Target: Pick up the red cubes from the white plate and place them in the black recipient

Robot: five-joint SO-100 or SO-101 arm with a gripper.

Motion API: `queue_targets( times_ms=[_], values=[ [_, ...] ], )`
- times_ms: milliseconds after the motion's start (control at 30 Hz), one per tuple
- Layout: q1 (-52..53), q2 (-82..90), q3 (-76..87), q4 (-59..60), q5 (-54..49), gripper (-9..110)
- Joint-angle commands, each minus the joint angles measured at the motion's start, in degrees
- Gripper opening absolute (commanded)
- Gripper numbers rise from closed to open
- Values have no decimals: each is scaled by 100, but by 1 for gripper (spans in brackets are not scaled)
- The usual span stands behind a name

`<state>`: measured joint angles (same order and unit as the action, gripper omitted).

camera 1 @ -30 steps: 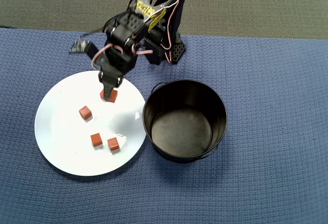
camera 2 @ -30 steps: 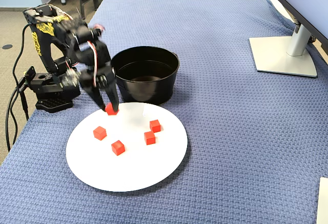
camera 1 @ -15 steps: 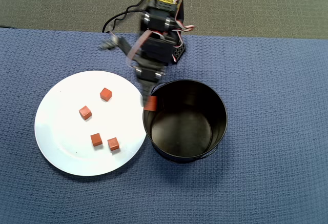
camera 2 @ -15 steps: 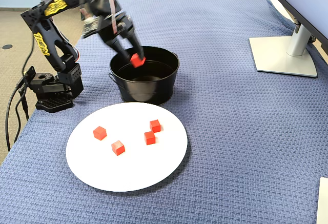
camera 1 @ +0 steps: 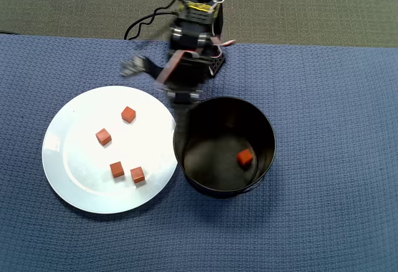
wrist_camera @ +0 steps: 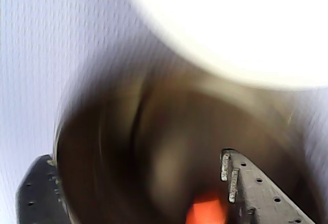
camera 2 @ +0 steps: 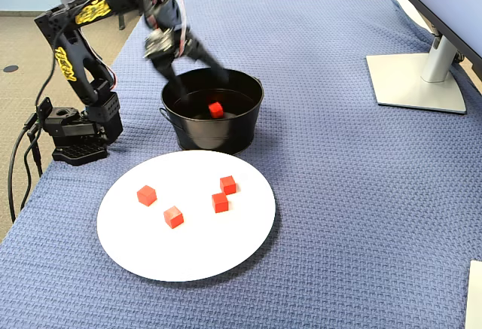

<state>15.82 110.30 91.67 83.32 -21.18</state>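
Wrist view alone shows the jaws spread over 1 red cube [wrist_camera: 207,209].

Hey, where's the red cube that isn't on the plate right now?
It is inside the black pot, to the right of the white plate in the overhead view; that red cube shows toward the pot's right side.

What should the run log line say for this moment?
cube in pot | four cubes on plate | end effector open, empty, above pot | arm blurred
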Motion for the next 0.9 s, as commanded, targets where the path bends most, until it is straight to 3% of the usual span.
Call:
queue_targets(
  times_ms=[0,200,400,867],
  values=[
    [1635,325,422,-606,-290,27],
    [2848,-141,1521,-1450,-439,20],
    [3577,-835,1617,-1362,290,22],
    [3366,-1969,1705,-1811,132,21]
  ],
)
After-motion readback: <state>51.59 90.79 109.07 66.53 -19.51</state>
